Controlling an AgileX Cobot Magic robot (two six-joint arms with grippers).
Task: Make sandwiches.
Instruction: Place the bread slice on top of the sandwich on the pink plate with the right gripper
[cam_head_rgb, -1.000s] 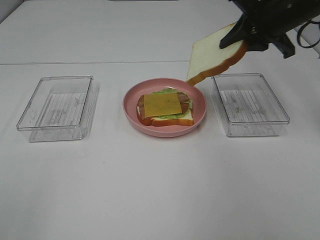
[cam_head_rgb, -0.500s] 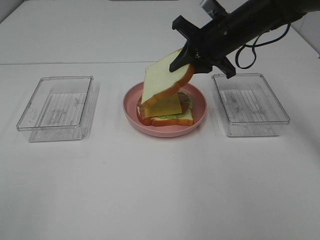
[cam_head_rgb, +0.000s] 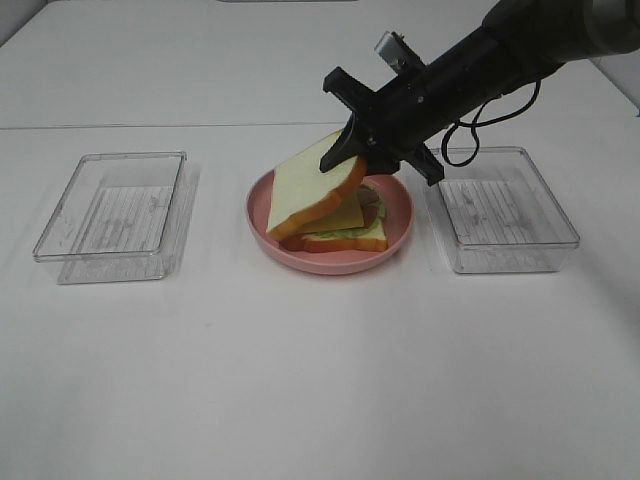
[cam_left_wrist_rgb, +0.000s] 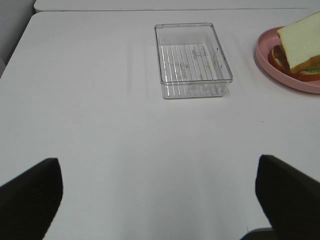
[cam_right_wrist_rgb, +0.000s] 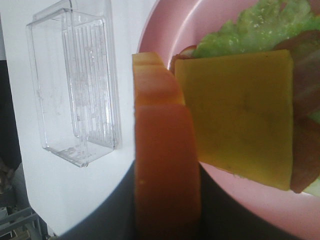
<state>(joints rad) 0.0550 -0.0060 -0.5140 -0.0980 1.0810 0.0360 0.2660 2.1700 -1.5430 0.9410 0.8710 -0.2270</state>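
Note:
The sandwich stack sits on a round pink plate (cam_head_rgb: 330, 262): a bottom bread slice (cam_head_rgb: 350, 241), green lettuce (cam_right_wrist_rgb: 260, 25), brown bacon (cam_right_wrist_rgb: 306, 70) and a yellow cheese square (cam_right_wrist_rgb: 242, 115) on top. My right gripper (cam_head_rgb: 357, 152) is shut on the crust of a second bread slice (cam_head_rgb: 308, 187). It holds the slice tilted over the stack, with the low edge at the plate's left side. In the right wrist view the crust (cam_right_wrist_rgb: 162, 165) stands between the dark fingers (cam_right_wrist_rgb: 112, 212). My left gripper (cam_left_wrist_rgb: 160, 200) is open and empty over bare table, out of the exterior view.
A clear plastic tray (cam_head_rgb: 115, 215) stands left of the plate and shows in the left wrist view (cam_left_wrist_rgb: 192, 60) and the right wrist view (cam_right_wrist_rgb: 75, 85). A second clear tray (cam_head_rgb: 500, 208) stands right of the plate. Both trays hold nothing. The table is white.
My right gripper has moved left and down with the bread slice, from above the right tray's far corner to over the plate. The slice now hangs lower and flatter over the cheese.

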